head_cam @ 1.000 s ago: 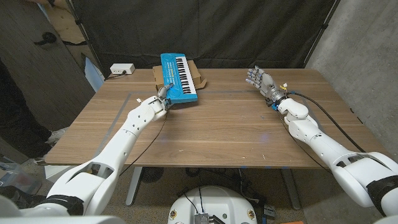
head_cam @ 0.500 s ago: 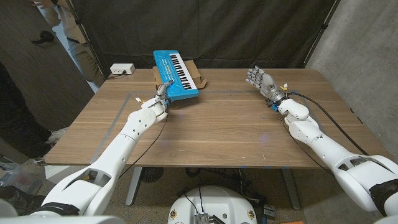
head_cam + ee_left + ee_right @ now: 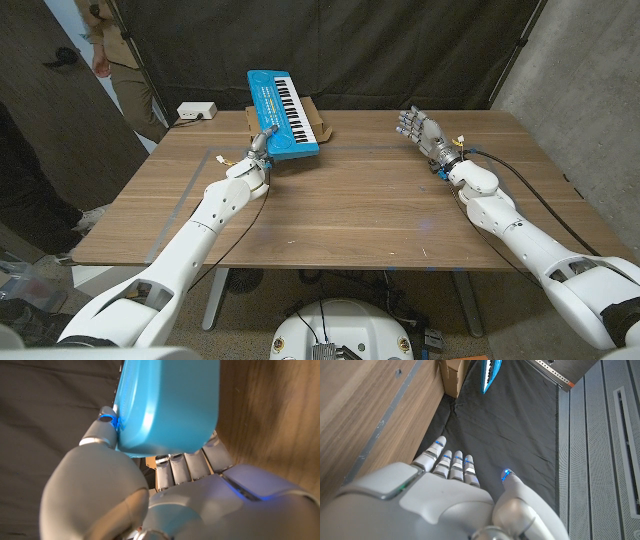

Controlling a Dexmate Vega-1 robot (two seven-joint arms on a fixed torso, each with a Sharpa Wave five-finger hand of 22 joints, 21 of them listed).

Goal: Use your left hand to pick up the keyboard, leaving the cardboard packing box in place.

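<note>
One keyboard in left hand — cardboard box beneath, power strip nearby

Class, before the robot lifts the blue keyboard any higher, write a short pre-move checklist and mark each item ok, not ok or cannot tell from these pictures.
1. Left hand grips the keyboard at its near end: ok.
2. Keyboard raised off the cardboard box: ok.
3. Box on the table, untouched by either hand: ok.
4. Right hand holds nothing, well apart from the keyboard: ok.
5. Grip firm enough for the tilted, one-end hold: cannot tell.
6. Person behind the table's far left stays clear: ok.
</note>
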